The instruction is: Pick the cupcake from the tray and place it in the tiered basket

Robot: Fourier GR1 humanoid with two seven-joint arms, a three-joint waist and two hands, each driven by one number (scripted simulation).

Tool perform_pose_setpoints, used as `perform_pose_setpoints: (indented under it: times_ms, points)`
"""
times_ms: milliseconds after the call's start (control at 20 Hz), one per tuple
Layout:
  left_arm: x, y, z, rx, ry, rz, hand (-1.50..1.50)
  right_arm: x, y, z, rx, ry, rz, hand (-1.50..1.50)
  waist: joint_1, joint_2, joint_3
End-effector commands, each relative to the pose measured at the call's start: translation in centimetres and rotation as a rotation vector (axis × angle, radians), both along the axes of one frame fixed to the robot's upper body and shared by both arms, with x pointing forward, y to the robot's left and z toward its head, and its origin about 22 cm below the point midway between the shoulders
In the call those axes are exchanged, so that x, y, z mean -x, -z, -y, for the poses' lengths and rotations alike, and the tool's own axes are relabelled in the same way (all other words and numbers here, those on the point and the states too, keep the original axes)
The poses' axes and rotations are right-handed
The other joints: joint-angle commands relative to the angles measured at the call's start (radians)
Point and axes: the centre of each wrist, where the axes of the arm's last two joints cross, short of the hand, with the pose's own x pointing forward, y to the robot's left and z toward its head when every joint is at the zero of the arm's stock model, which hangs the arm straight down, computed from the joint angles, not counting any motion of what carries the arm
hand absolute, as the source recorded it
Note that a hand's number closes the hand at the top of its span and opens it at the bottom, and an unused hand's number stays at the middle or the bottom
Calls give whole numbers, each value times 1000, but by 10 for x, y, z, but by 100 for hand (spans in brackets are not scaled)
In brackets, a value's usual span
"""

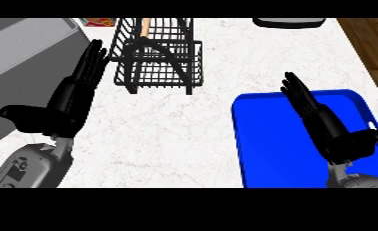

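The black wire tiered basket (156, 57) stands at the back of the counter, left of centre, with a thin tan stick-like piece (145, 26) at its far side. A blue tray (273, 140) lies at the front right. My right hand (328, 125) is stretched over the tray with straight fingers pointing away from me, covering part of it. No cupcake shows plainly; a small pale bit (371, 125) peeks out at the tray's right edge beside the thumb, too small to name. My left hand (74, 97) is open, its fingertips close to the basket's left side.
A grey appliance (33, 42) fills the back left corner, with a red and yellow item (96, 22) behind it. A dark flat object (289, 22) lies at the back right. The counter ends at the right, where wooden floor (363, 40) shows.
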Motion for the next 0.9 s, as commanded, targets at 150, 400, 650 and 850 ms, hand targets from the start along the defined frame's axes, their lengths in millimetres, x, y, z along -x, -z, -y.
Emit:
perform_pose_setpoints:
  times_ms: [150,400,650,850]
  points:
    - [12,33,-8,-30,29,-92,0,-33,-8,37,-27,512,12,-150,23,21,30]
    - [29,76,6,-47,81,-195,0,-48,24,36,-52,872,-70,-150,35,27,32]
    - [32,105,15,-40,77,-221,0,-67,24,26,95,894,178,-150,22,13,31]
    - [20,94,7,-37,63,-222,0,-67,-21,40,325,869,127,-150,9,4,28]
